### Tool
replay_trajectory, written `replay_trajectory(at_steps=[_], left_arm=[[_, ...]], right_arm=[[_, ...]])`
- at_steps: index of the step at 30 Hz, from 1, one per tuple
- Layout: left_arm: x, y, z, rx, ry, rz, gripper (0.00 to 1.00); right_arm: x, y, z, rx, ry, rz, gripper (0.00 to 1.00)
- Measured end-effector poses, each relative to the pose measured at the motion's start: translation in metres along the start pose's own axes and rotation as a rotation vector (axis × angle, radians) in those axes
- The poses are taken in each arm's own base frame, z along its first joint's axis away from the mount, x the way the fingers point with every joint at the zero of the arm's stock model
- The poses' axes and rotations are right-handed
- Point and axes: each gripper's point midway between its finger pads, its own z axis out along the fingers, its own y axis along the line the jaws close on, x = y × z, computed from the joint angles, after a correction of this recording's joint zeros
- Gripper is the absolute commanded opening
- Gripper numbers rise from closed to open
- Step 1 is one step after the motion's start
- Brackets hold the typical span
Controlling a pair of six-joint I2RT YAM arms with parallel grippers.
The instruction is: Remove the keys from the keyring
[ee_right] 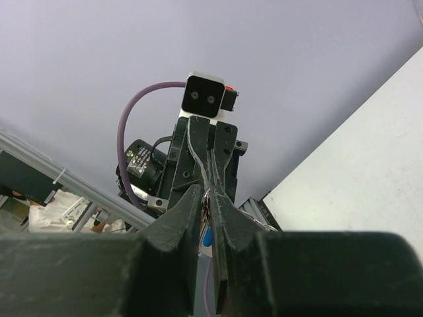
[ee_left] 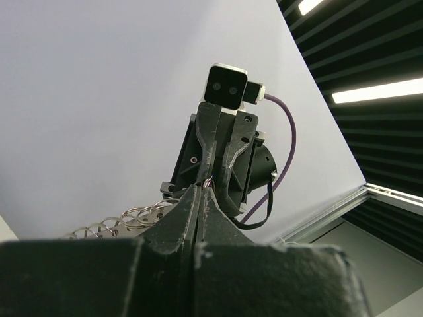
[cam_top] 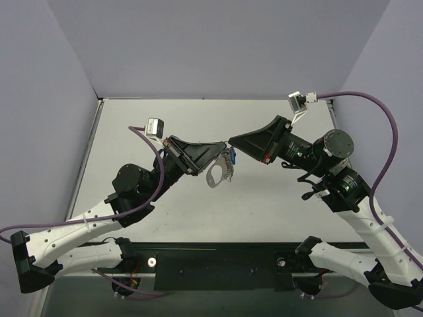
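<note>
The keys (cam_top: 231, 157) hang in mid-air just above the keyring (cam_top: 215, 177), against its chain (ee_left: 125, 221), where both arms meet over the table (cam_top: 264, 211). The left gripper (ee_left: 202, 188), just above the keyring, is pinched tight on its chain end. The right gripper (ee_right: 208, 198), beyond the keyring, looks narrowed onto the keys' thin metal ring, with the blue head dangling below. To free them, I judge one claw should anchor while the other walks the key along the coil — small twists, no yanking, or the tiny key slips out.

Glossy silver metal keyring (cam_top: 215, 177), smooth matt grey table (cam_top: 251, 211)
</note>
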Motion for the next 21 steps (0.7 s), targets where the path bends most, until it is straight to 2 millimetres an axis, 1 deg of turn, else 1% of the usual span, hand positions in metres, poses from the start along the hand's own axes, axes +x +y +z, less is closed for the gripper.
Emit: replay_trajectory(at_steps=[2, 9, 16, 21], left_arm=[[0.000, 0.000, 0.000, 0.001, 0.002, 0.001, 0.00], [0.001, 0.000, 0.000, 0.001, 0.004, 0.016, 0.00], [0.006, 0.004, 0.000, -0.015, 0.037, 0.056, 0.00], [0.010, 0.002, 0.001, -0.035, 0.073, 0.108, 0.00]], right_arm=[[0.000, 0.000, 0.000, 0.001, 0.001, 0.000, 0.00], [0.001, -0.001, 0.000, 0.005, 0.001, 0.000, 0.00], [0.005, -0.005, -0.006, 0.024, 0.005, -0.008, 0.00], [0.006, -0.005, -0.010, 0.032, 0.006, -0.018, 0.00]])
